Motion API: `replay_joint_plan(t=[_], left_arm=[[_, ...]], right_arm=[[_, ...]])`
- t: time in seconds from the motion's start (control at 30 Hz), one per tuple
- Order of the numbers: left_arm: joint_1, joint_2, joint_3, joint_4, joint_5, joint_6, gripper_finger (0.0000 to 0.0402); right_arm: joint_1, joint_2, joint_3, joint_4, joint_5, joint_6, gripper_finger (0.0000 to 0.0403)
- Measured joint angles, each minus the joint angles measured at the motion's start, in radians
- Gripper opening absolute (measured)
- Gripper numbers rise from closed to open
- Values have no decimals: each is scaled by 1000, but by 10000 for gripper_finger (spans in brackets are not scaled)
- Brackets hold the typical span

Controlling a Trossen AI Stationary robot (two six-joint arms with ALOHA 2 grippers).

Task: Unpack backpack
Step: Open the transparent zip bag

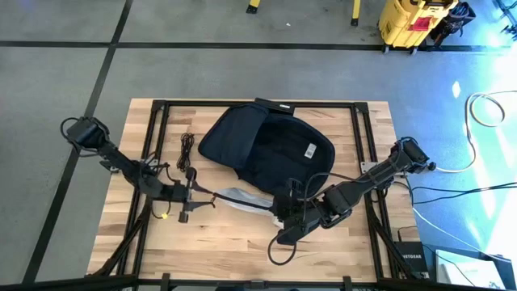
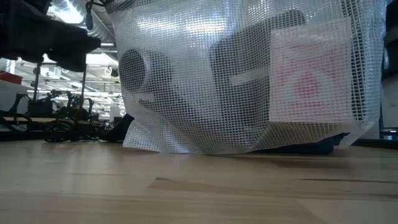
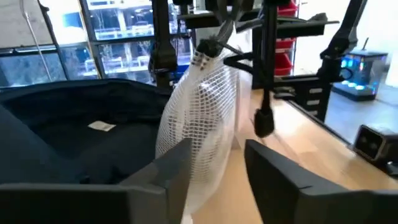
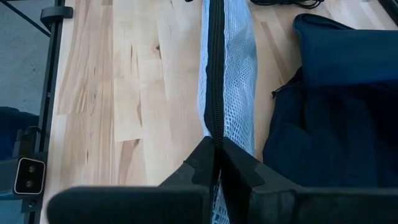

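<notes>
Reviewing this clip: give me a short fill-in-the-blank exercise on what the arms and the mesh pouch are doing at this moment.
1. The right end effector is shut on the black ____ edge of the white mesh pouch.
2. The left end effector has its fingers ____, with the mesh pouch just ahead of them.
3. The open dark backpack lies on the ____ table.
4. The mesh pouch lies ____ the backpack, not inside it.

Missing words: zipper; apart; wooden; beside
</notes>
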Motion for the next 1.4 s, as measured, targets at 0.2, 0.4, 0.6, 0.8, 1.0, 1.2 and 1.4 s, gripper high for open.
replay_joint_plan(t=[0.2, 0.4, 0.6, 0.8, 1.0, 1.2, 1.4], left_arm=[[91, 4, 62, -15, 61, 58, 225], [203, 4, 120, -88, 267, 27, 260], [221, 4, 148, -107, 328, 38, 262], [241, 5, 148, -131, 328, 32, 221], [259, 5, 148, -107, 373, 31, 160], [277, 5, 148, -108, 486, 9, 95], [277, 5, 148, -109, 519, 26, 14]], right_arm=[[0, 0, 0, 3, 1, 3, 0], [0, 0, 0, 7, 7, 3, 0], [0, 0, 0, 6, 7, 3, 0], [0, 0, 0, 6, 6, 3, 0], [0, 0, 0, 6, 5, 3, 0], [0, 0, 0, 6, -1, 3, 0], [0, 0, 0, 6, -1, 3, 0]])
